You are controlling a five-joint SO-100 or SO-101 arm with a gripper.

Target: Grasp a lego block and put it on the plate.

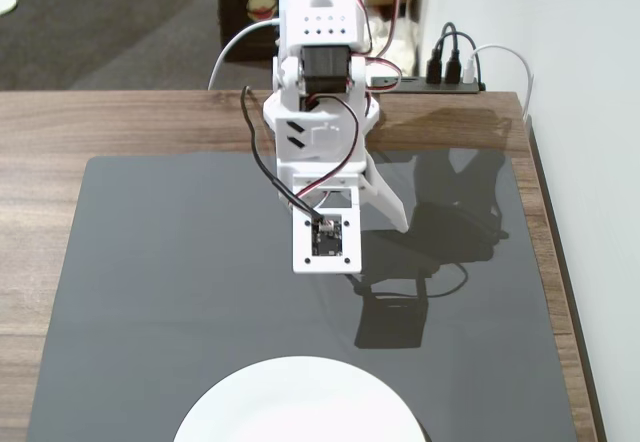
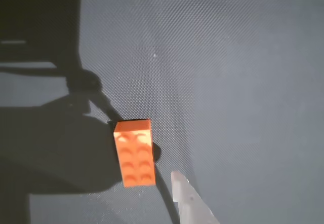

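Note:
The lego block [image 2: 134, 153], a small orange brick with two rows of studs, lies flat on the dark mat in the wrist view, low and left of centre. One white finger [image 2: 190, 201] enters from the bottom edge just right of the block and does not touch it; the other finger is out of that view. In the fixed view my gripper [image 1: 368, 244] points down at the mat's middle with one jaw splayed to the right, open and empty, and the arm hides the block. The white plate [image 1: 300, 402] sits at the bottom edge, partly cut off.
A dark mat [image 1: 150, 282] covers most of the wooden table [image 1: 100, 122]. A power strip with plugged cables [image 1: 445, 77] lies at the table's back right, behind the arm's base. The table ends close along the right, by a white wall.

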